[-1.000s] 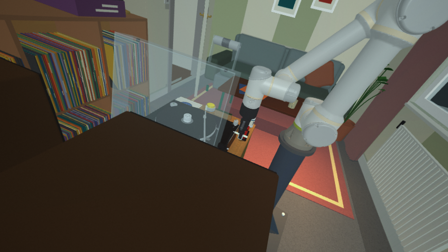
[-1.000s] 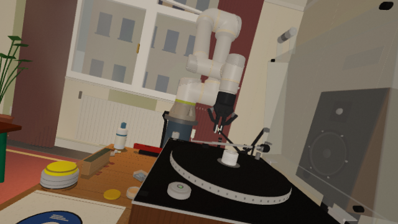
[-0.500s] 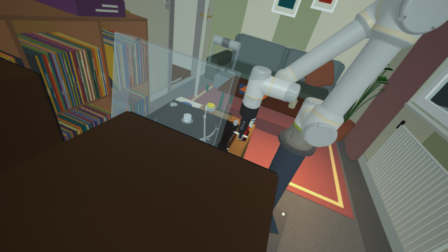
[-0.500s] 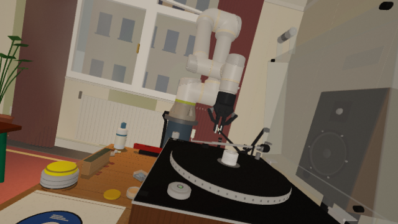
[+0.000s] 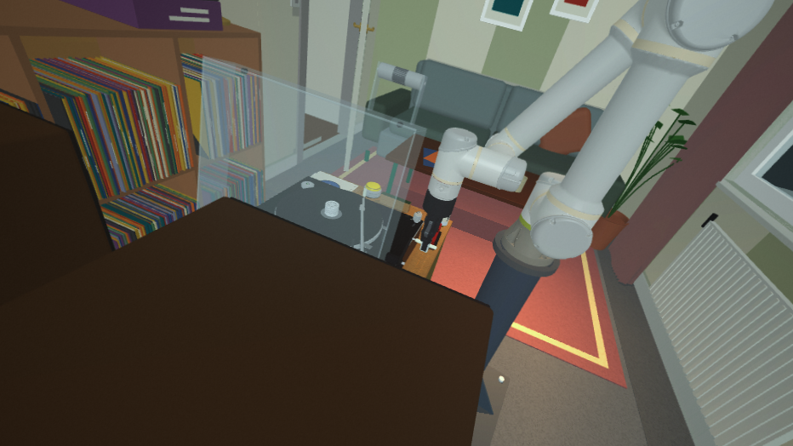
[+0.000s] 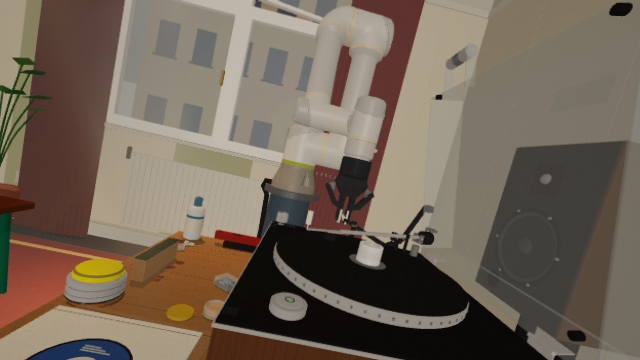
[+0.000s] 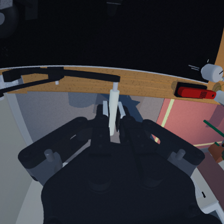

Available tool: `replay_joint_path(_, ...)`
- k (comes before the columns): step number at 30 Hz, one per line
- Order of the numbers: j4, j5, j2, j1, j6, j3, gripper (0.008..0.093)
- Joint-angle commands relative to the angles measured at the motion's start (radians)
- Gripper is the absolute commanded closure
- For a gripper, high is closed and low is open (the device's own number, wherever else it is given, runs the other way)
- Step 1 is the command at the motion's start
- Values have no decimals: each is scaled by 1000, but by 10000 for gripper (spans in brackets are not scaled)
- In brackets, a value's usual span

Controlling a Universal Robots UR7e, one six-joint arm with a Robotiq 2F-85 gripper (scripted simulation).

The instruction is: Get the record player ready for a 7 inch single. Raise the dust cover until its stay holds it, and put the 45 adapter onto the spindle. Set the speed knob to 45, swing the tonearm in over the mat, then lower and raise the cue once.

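Observation:
The white 45 adapter (image 6: 369, 253) sits on the spindle at the middle of the black mat (image 6: 380, 280). The tonearm (image 6: 360, 233) reaches in over the mat. The clear dust cover (image 5: 288, 144) stands raised behind the deck. My gripper (image 7: 113, 119) is at the deck's far edge, and I am holding the white cue lever (image 7: 113, 111), which joins the end of a black arm. The same gripper (image 6: 346, 215) is well away from the tonearm's tip. The round speed knob (image 6: 288, 306) sits at the deck's near left corner.
A small wooden box (image 6: 152, 257) lies on the table left of the deck, with a stack of discs (image 6: 96, 281), a bottle (image 6: 194, 219) and a red brush (image 7: 196, 93). A speaker (image 6: 545, 235) stands right of the cover. A dark cabinet (image 5: 222, 333) blocks the side camera.

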Motion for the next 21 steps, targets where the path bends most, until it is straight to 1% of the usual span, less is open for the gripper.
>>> replay_joint_path(1,0,0,-1,1,0,0,839)
replay_joint_path(10,0,0,-1,1,0,0,659)
replay_joint_path(17,2,0,-4,1,0,-1,654)
replay_joint_path(21,17,0,-15,1,0,-4,654)
